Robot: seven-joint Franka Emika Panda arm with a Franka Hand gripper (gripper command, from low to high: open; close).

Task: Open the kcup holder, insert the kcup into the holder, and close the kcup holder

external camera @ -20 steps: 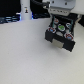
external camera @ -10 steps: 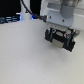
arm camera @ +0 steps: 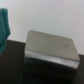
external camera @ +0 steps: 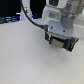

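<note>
So the gripper [external camera: 60, 42] has stayed in about the same spot over the white surface [external camera: 25, 60]; can't tell if its fingers are open, no kcup visible yet.

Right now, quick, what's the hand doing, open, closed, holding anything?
Hand: cannot be told. The exterior view shows it hanging over the white table, blurred, fingers not distinguishable; the wrist view shows a teal finger pad at its left edge.
</note>
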